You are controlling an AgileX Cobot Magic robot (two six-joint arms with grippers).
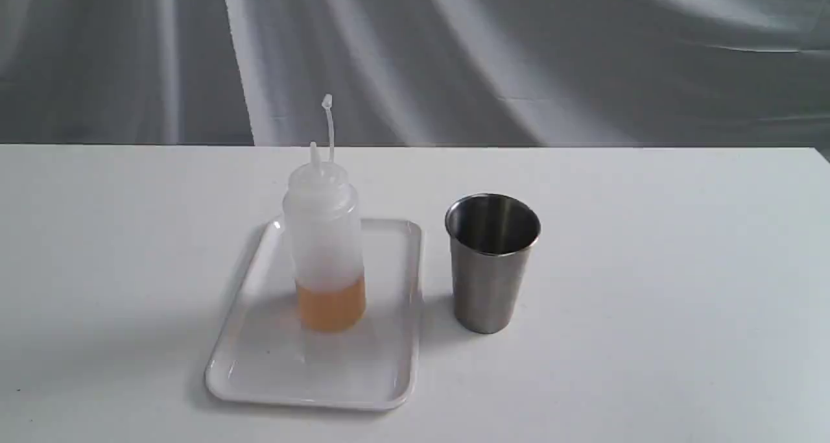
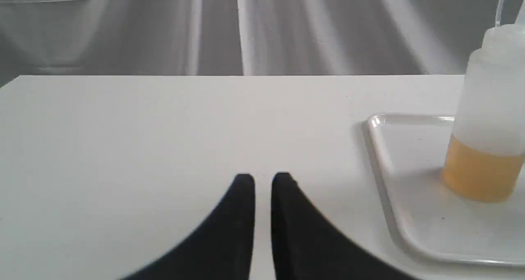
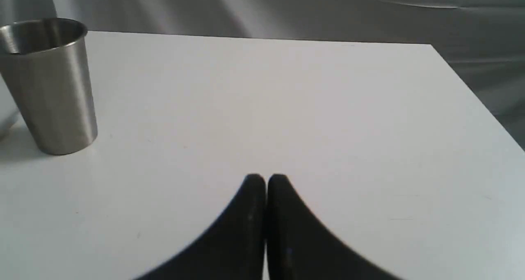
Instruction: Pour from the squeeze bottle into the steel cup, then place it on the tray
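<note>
Glossy white rectangular plastic tray (image 1: 259, 365) lies flat on the white table (image 1: 648, 268), left of centre. Translucent frosted plastic squeeze bottle with amber liquid (image 1: 324, 248) stands upright on the tray, mid-width, toward its far half. Brushed stainless-steel cup (image 1: 493, 281) stands upright on the table just right of the tray, not touching it, level with the bottle. Black left gripper (image 2: 262, 179) is held well above bare table, apart from the tray. Black right gripper (image 3: 265, 179) is held well above bare table, well apart from the cup.
</note>
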